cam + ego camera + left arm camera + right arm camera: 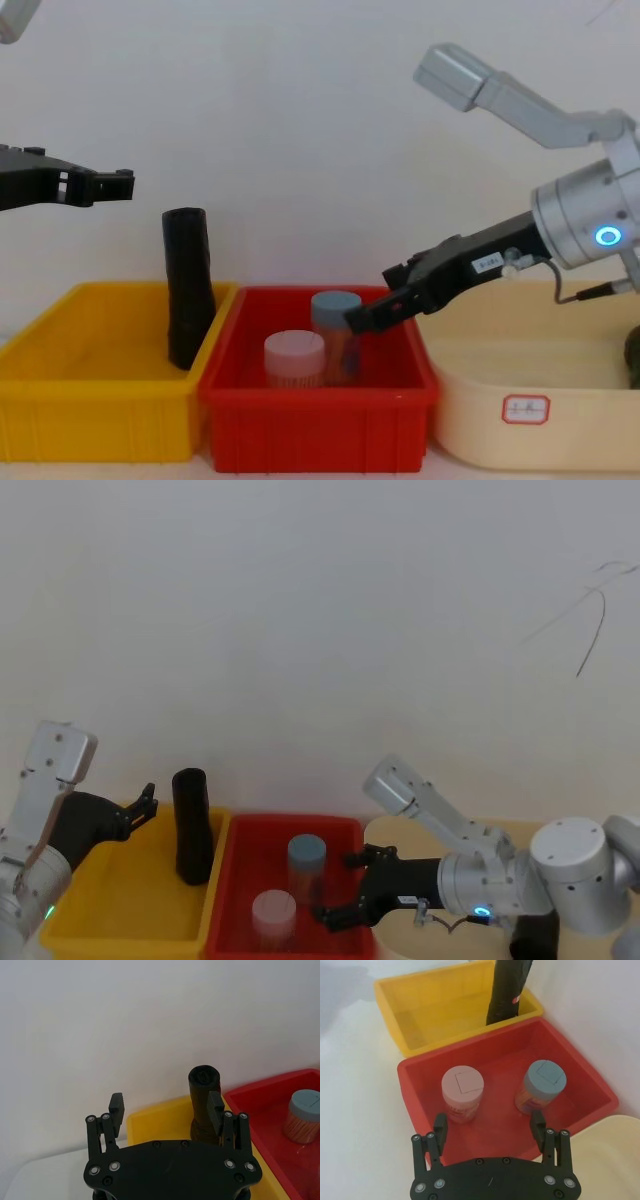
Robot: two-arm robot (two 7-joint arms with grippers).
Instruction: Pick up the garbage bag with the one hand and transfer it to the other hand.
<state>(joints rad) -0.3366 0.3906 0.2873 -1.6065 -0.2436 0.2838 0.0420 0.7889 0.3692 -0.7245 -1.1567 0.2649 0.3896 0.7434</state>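
Left gripper (166, 1105): jaws spread, empty, aimed for grasp. Garbage bag (201, 1091) ahead of jaws, apart, upright against yellow bin (150, 1116) wall, top exposed for pinching. Right gripper (489, 1122): jaws released, hovers over red bin (403, 1076), likely for grasping a jar.

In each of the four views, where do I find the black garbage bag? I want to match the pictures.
Head view: the garbage bag stands at lower left, in the yellow bin.
Left wrist view: the bag is right of centre, its top end facing the camera.
Right wrist view: the bag is at top centre.
Chest view: the bag is left of centre, upright.
Shared landmark: the red bin, directly beside the bag.
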